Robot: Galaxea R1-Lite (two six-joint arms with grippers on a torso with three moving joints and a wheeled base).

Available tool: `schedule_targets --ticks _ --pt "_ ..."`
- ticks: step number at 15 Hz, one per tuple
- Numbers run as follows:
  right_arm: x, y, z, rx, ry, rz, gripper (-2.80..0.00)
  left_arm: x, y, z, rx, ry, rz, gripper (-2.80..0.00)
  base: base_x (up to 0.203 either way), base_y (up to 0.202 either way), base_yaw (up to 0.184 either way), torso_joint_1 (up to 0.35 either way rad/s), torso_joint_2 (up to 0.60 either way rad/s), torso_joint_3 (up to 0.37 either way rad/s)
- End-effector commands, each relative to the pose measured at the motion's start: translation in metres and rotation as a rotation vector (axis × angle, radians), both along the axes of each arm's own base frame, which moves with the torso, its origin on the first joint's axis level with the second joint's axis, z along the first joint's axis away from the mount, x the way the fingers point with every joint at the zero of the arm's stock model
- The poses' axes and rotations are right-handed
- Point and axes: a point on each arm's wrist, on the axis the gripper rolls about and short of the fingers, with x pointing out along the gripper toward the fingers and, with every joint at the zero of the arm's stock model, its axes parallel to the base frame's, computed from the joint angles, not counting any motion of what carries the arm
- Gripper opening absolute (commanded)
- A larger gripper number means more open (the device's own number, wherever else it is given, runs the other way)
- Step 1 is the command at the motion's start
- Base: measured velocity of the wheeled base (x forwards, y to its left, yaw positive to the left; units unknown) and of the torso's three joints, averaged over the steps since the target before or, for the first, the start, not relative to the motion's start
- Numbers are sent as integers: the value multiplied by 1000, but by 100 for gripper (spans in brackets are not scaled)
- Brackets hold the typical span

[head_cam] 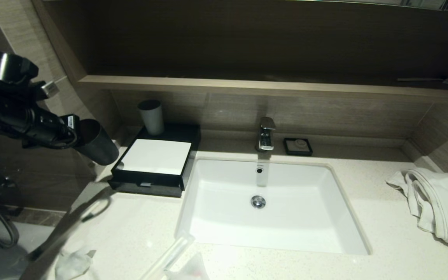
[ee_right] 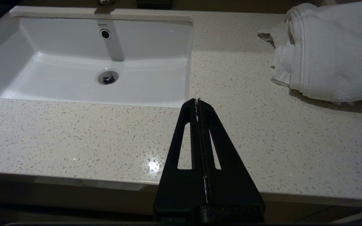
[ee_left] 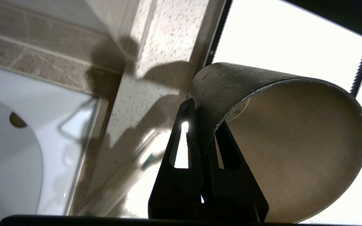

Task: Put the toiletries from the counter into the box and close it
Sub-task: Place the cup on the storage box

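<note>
My left gripper (head_cam: 77, 137) is shut on the rim of a dark cup (head_cam: 98, 143), held tilted in the air just left of the box (head_cam: 154, 157). In the left wrist view one finger sits outside the cup (ee_left: 287, 138) wall and the other inside, at the gripper (ee_left: 204, 121). The low black box has a white top panel and a front drawer (head_cam: 144, 185). Toiletries lie on the counter (head_cam: 383, 249) near its front left: a white packet (head_cam: 72, 265), a clear wrapped stick (head_cam: 169, 256), and a slim stick with a green mark (ee_left: 146, 158). My right gripper (ee_right: 197, 101) is shut and empty.
A second cup (head_cam: 152, 116) stands on the back of the box. The white sink (head_cam: 286, 229) with its tap (head_cam: 266, 134) fills the middle, a small black soap dish (head_cam: 298, 146) behind it. A white towel (head_cam: 438, 202) lies at the right. A wooden shelf (head_cam: 247, 83) overhangs the back.
</note>
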Motion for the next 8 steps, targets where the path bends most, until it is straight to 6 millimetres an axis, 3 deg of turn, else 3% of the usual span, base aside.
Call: schedule_targets --ticks 1,8 --pt "0 0 0 0 0 1 -280 2 -4 0 0 -1 -14 -280 0 0 0 0 0 0" --pt "0 0 0 0 0 1 -280 27 -30 -6 -6 2 -92 -280 0 0 0 0 0 0"
